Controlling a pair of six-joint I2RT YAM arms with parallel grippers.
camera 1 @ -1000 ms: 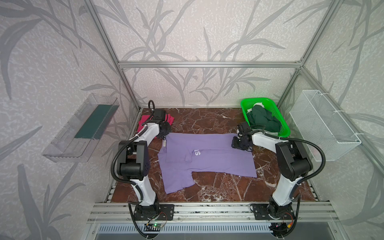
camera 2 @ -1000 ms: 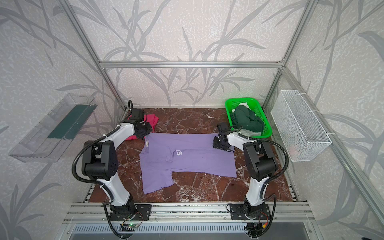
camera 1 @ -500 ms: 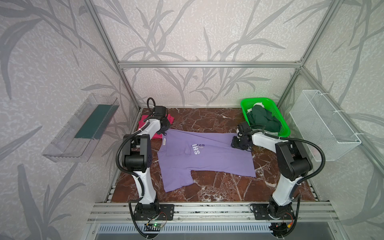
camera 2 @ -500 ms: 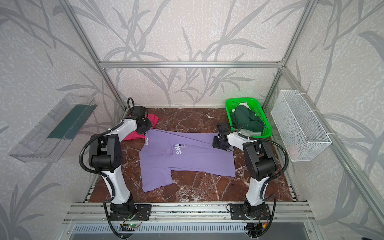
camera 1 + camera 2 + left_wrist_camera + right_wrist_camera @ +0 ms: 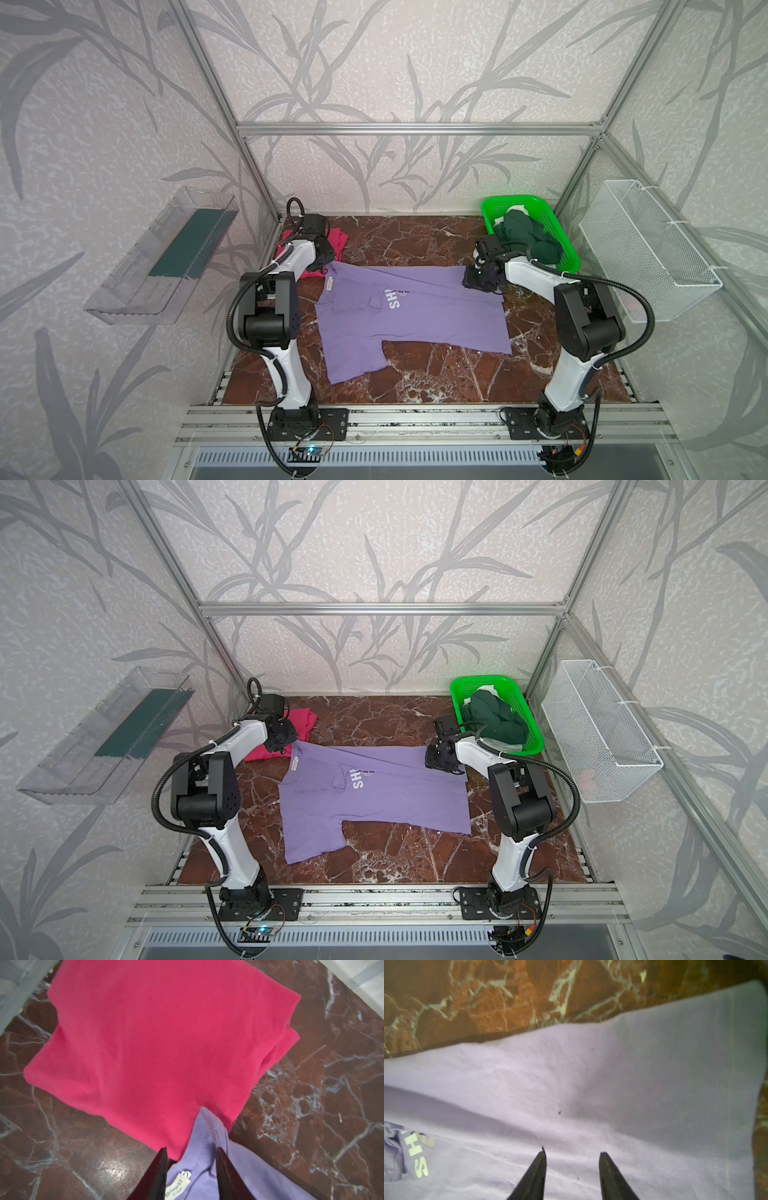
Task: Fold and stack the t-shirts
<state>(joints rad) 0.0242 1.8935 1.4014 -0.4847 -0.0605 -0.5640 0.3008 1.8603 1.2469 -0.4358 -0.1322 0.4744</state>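
A lavender-purple t-shirt with white chest lettering lies spread on the marble table, one sleeve folded over its chest. A folded magenta-red t-shirt lies at the back left, its near edge overlapped by the lavender shoulder. My left gripper is open over the lavender collar corner, with cloth and neck label lying loose between its fingers. Above the shirt's far right edge my right gripper stands open, holding nothing.
A green mesh basket at the back right holds a dark green garment and a bit of white cloth. A white wire basket hangs on the right wall. A clear tray hangs on the left wall.
My left gripper pulled the lavender collar corner toward the back left, uncovering more lettering, then opened and let go. The right gripper has risen slightly and shifted a little toward the back.
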